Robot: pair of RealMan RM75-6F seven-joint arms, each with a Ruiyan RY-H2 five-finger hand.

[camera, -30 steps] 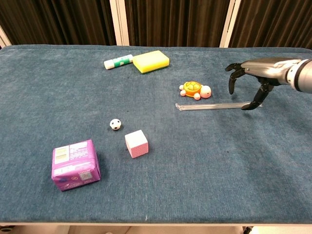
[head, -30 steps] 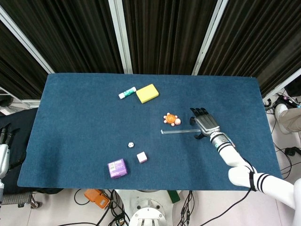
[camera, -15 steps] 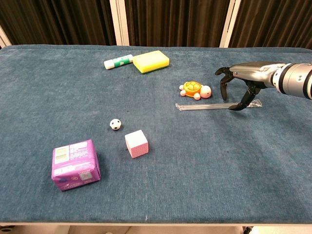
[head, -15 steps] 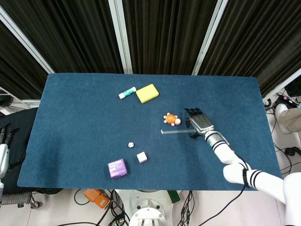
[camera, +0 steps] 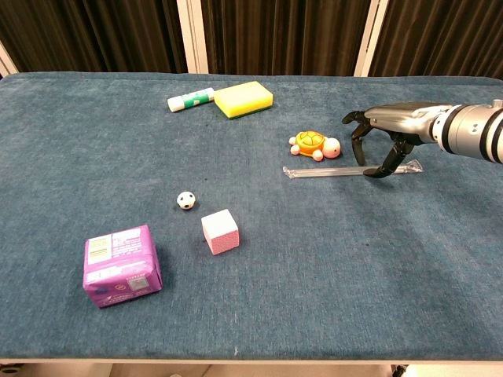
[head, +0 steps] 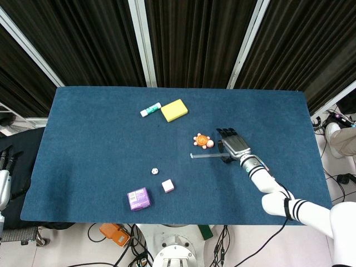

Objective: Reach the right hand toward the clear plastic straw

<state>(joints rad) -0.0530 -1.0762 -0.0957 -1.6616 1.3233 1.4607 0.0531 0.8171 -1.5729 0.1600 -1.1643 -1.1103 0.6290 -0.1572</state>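
Foreground, chest view: purple plastic-wrapped tissue packet (camera: pixel 122 265) lay nearest the front edge of the blue felt-covered table (camera: pixel 330 298). Just beyond it to the right sat a pink-and-white cube (camera: pixel 220 231), w/ a small black-and-white ball (camera: pixel 185 200) near it on the far-left side.

Mid-table: clear plastic straw (camera: pixel 350 170) lay flat, lengthwise approx. left-to-right, right of centre. Right hand (camera: pixel 385 135) was arched over the straw's right portion, palm down, fingers apart and curved downward, holding nothing; one fingertip (camera: pixel 369 173) stood at or just above the straw, contact unclear. In head view the same right hand (head: pixel 233 146) covered the straw's (head: pixel 206 156) right end. Orange toy turtle w/ pink limbs (camera: pixel 314 145) sat just behind the straw's left portion, near the hand's fingers but apart from them.

Far side: yellow rectangular sponge (camera: pixel 244 99) lay w/ a white glue stick w/ green label (camera: pixel 190 99) just beside it on the left.

Left hand (head: pixel 3 178) showed only at the left edge of head view, off the table; fingers too small to judge, so its state could not be told.
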